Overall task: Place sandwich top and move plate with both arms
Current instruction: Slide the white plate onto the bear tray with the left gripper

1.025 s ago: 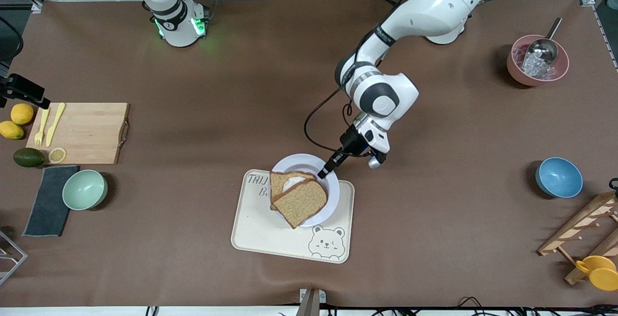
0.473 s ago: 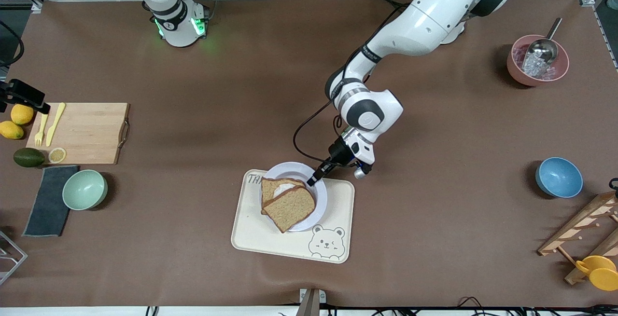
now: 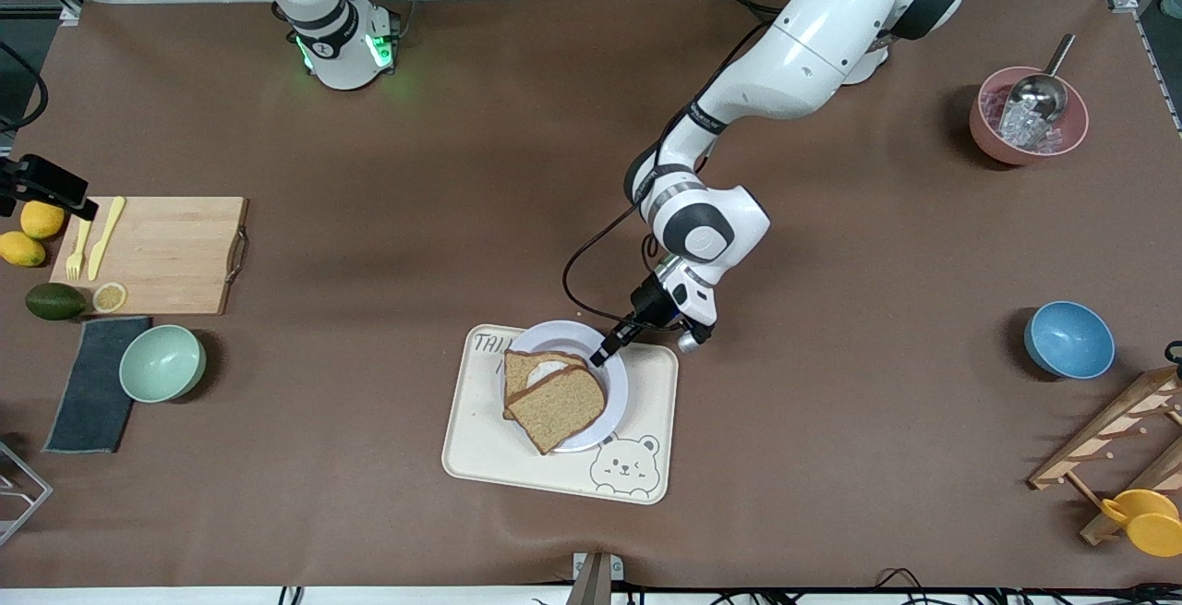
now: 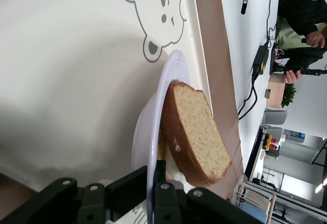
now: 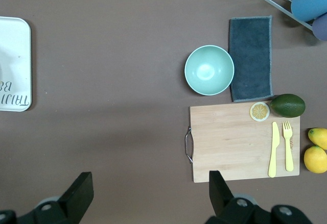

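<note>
Brown matting covered the whole bench (image 3: 388,171), with aluminium framing and cables along its twelve o'clock edge in the front view. Near the six o'clock edge lay a cream rectangular tray printed with a bear (image 3: 480,457), and on it stood the round, pale lavender-white plate (image 3: 617,394).

On that plate the plain brown wholemeal slice, the sandwich top (image 3: 557,408), lay over a second slice carrying a fried egg (image 3: 545,369). It sat skewed, so a strip of egg showed at its twelve o'clock side. That step looked done, if loosely.

The left pincer (image 3: 605,349) was clamped shut on the plate's rim at about one o'clock. The left wrist view showed the thin rim (image 4: 168,81) passing between its fingers (image 4: 127,185). Whether the plate was raised off the tray I could not tell.

The right pincer (image 5: 150,203) hung with its fingers wide apart and empty, high over the right arm's end of the bench. It had no hold on the plate. So moving the plate with both arms seemed only half begun: one grip made, the second missing, the carry left to do.

Read from the tray, a wooden chopping board (image 3: 162,254) lay at nine o'clock, with a mint bowl (image 3: 162,362) and a grey cloth (image 3: 92,397) nearer the camera. A blue bowl (image 3: 1068,339) sat at three o'clock and a pink bowl of ice with a metal scoop (image 3: 1028,115) at two.
</note>
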